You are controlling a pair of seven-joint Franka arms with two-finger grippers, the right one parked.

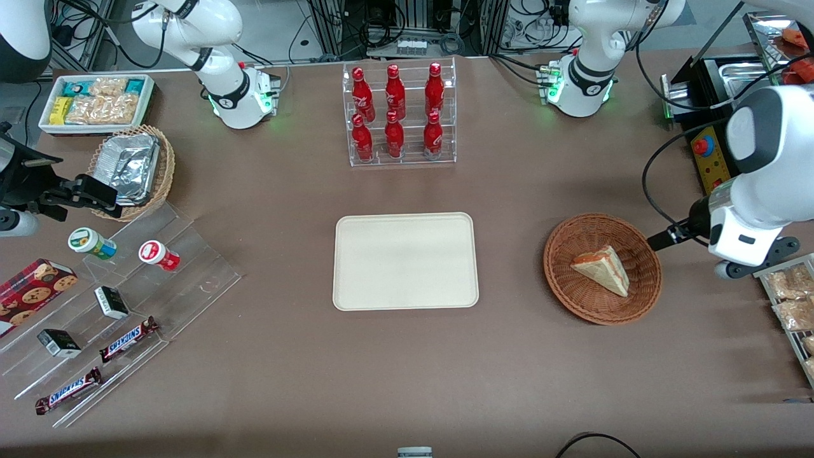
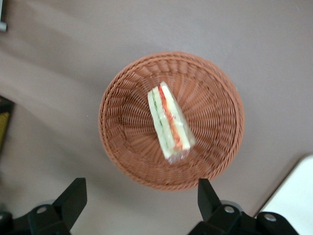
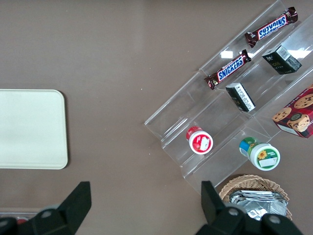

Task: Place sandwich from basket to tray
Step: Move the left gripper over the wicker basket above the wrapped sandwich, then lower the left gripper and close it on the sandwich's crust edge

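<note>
Plainly, with my pincer (image 2: pixel 142 196) spread wide above the basket (image 2: pixel 215 103), the sandwich (image 2: pixel 168 122) lying in it below me looks light, soft and film-slippery, so I judge a gentle pinch across its flat bread faces best.

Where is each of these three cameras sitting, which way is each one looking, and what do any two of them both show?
Front view: high up, facing the robots, looking down on the table; both arms show.
Left wrist view: on the working arm, looking straight down at the sandwich in the basket; the open gripper hangs above the basket.
Right wrist view: on the parked arm, looking down at the acrylic snack stand.
Shared: all three views show the tray; the front and left wrist views share the basket and sandwich.
</note>
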